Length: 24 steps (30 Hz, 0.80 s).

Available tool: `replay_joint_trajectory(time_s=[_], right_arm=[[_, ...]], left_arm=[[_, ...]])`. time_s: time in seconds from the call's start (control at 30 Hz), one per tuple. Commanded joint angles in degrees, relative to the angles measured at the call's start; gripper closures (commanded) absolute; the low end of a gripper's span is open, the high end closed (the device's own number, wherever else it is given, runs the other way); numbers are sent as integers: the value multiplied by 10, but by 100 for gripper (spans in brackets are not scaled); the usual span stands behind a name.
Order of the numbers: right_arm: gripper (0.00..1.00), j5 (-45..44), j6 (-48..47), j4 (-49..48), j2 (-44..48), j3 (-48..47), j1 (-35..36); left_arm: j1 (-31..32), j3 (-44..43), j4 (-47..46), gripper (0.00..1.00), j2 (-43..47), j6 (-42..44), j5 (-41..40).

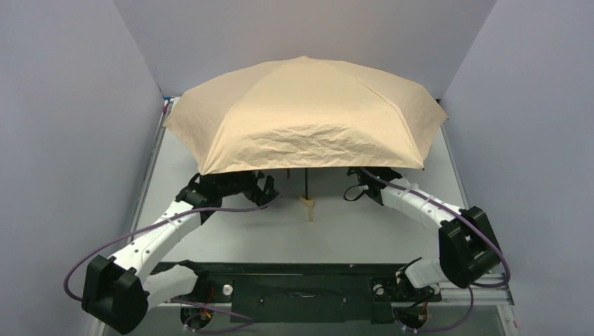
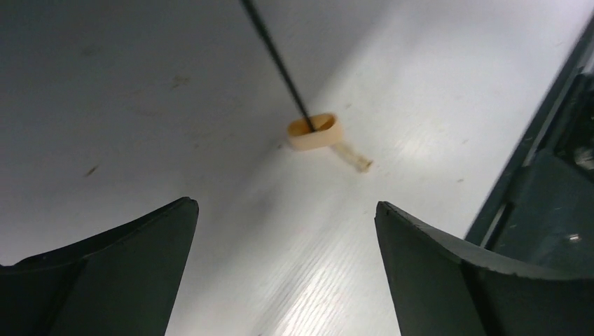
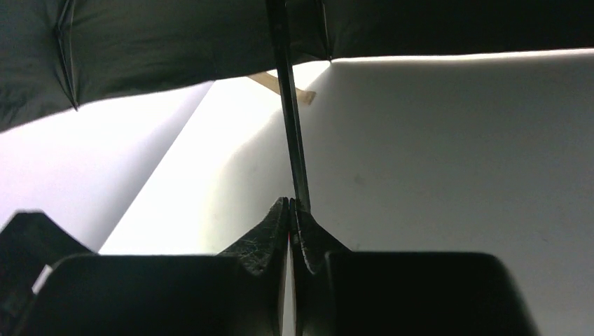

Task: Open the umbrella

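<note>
Right gripper (image 3: 291,208) pinches a thin black rod (image 3: 288,105) of the umbrella (image 1: 308,91); left gripper (image 2: 286,205) gapes wide; overhead, canopy (image 1: 280,140) hides the right fingertips.

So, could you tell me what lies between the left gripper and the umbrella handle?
Only bare table, from left gripper to handle, in the left wrist view.
</note>
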<state>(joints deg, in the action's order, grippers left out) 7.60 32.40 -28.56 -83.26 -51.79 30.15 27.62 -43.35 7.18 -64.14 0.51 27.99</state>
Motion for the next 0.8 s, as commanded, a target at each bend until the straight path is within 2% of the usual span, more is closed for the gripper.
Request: replay_joint_trajectory(time_s=[0.0, 0.1, 0.2, 0.43, 0.57, 0.77], right_arm=[[98, 5, -80, 17, 82, 49, 6], [91, 10, -153, 62, 142, 83, 6], [79, 13, -222, 145, 191, 117, 5], [49, -29, -426, 313, 327, 158, -3], [44, -101, -499, 405, 378, 163, -17], [39, -177, -539, 447, 420, 165, -58]], left_arm=[[-25, -14, 130, 3, 28, 120, -71], [-46, -18, 182, 3, 36, 183, -104], [-51, -20, 238, 3, 36, 245, -140], [-61, -26, 327, 3, 16, 297, -245], [-74, -6, 331, 3, 30, 302, -291], [-77, 42, 280, 3, 61, 299, -375]])
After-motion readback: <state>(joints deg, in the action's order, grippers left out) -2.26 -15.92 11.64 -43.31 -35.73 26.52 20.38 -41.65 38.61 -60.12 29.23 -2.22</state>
